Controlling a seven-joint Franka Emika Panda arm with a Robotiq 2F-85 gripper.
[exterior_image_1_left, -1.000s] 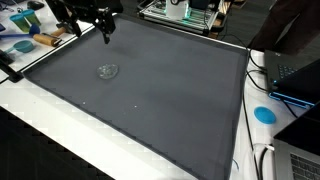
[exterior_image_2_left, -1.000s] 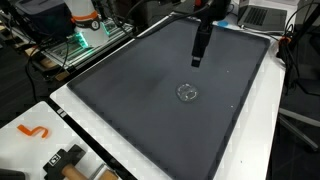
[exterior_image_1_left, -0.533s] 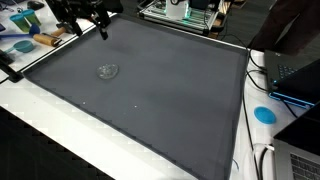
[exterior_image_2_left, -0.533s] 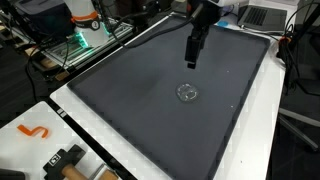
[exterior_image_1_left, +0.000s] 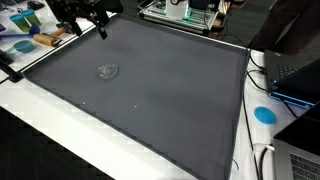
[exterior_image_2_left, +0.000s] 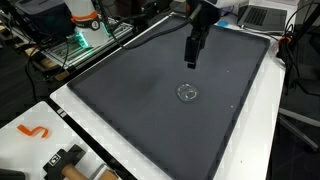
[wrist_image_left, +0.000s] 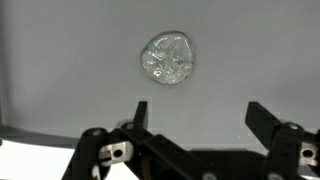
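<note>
Hovering over the grey mat (wrist_image_left: 60, 60), the gripper (wrist_image_left: 196, 110) holds its jaws wide apart with nothing between them. Ahead of it, slightly left of the jaws' midline in the wrist view, lies a clear crumpled lump (wrist_image_left: 168, 57), roundish and untouched, near the mat's middle.

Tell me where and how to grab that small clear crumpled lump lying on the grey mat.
Come straight down from above and pinch the clear crumpled lump across its middle. It looks low and roughly round, lying alone on the grey mat, so no side offers a handle. The gripper hangs open above the mat; its jaws likely must reach mat level.
</note>
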